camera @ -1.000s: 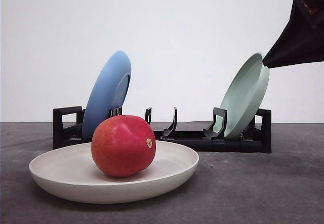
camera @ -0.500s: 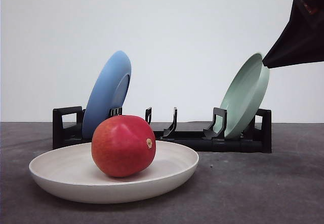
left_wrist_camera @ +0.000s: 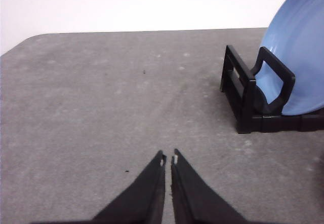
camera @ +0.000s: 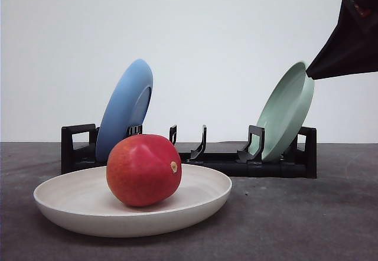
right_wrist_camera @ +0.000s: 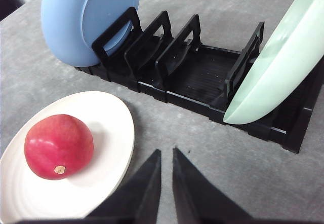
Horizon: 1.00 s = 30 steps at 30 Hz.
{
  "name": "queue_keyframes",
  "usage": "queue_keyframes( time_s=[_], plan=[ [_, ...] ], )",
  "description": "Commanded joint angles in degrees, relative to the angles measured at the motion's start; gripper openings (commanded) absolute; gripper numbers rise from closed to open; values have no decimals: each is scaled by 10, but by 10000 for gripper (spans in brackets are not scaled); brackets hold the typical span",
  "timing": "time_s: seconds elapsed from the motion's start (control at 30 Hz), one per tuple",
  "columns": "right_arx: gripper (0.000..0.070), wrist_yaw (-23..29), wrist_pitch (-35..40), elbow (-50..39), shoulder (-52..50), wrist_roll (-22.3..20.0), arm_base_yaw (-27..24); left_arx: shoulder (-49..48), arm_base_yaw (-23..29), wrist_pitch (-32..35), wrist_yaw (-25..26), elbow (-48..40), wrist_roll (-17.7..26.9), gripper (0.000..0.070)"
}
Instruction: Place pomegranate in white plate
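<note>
Between our left jaws [left_wrist_camera: 168, 159], nearly closed, there is nothing but bare grey surface [left_wrist_camera: 101, 107]; our right jaws [right_wrist_camera: 166, 154] are likewise close together and empty, raised near the rack [right_wrist_camera: 202, 77]. The pomegranate [camera: 144, 169] already rests in the white plate [camera: 195, 205], so we judge the task done. A plain white wall stands behind.

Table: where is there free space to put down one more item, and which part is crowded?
Bare grey table lies left of the black rack, past its blue plate end, and in front of the rack, right of the white plate. The rack's middle slots stand empty. Crowded: the white plate holding the pomegranate, and the pale green plate end.
</note>
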Motion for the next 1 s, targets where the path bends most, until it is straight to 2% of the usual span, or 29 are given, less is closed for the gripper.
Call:
queue_keyframes(
  time_s=[0.0,0.4,0.47,0.5,0.6,0.8,0.97],
  plan=[
    [35,1,6,3,3,0,1,-1,0,1,-1,-5,-13,0],
    [35,1,6,3,3,-3,1,0,0,1,-1,-5,-13,0],
    [35,7,1,3,-1,-37,1,0,0,1,-1,-5,-13,0],
    [35,24,-6,3,-11,-75,-1,0,0,1,-1,-5,-13,0],
    [35,92,-29,-9,-51,-111,-5,0,0,1,-1,-5,-13,0],
    [35,205,-33,-97,-197,-105,-45,0,0,1,-1,-5,-13,0],
    [35,231,-32,-170,-339,-103,-92,0,0,1,-1,-5,-13,0]
  ],
)
